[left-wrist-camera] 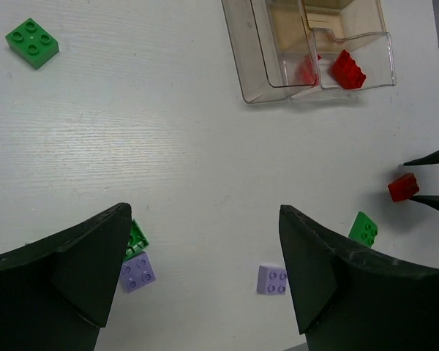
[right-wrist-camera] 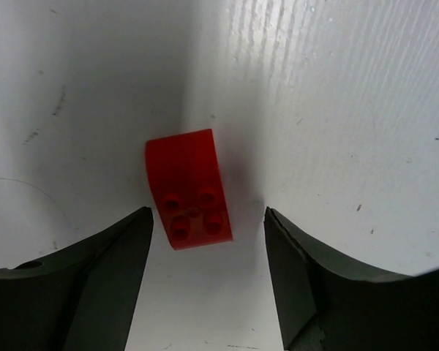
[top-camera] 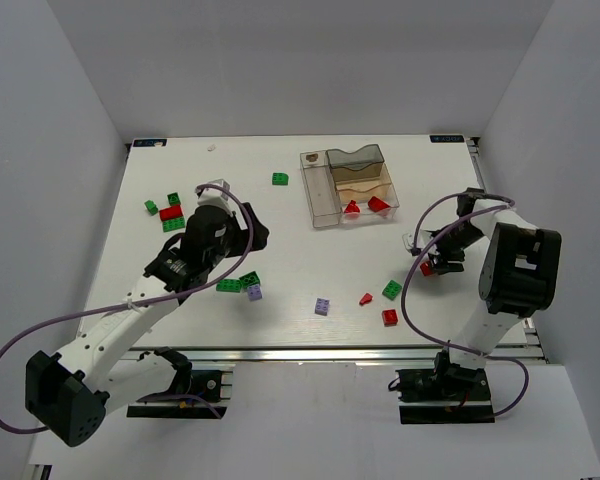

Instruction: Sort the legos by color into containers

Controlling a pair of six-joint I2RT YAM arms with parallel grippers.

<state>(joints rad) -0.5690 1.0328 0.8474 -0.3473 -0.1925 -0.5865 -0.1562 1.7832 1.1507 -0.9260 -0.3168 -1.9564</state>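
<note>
The sort looks barely begun. Two red bricks [top-camera: 379,204] lie in the containers' [top-camera: 320,195] short near compartment, and no green or lilac brick shows inside. To the right of the containers and nearer the arms, the right fingers [right-wrist-camera: 95,278] stand open on either side of a loose red brick [right-wrist-camera: 190,190] on the desk [top-camera: 230,160], with a gap on each side. The left fingers [left-wrist-camera: 95,256] are spread wide and empty, nearer and to the left of the containers. Green bricks [top-camera: 172,222] and lilac bricks [top-camera: 322,306] remain scattered outside.
</note>
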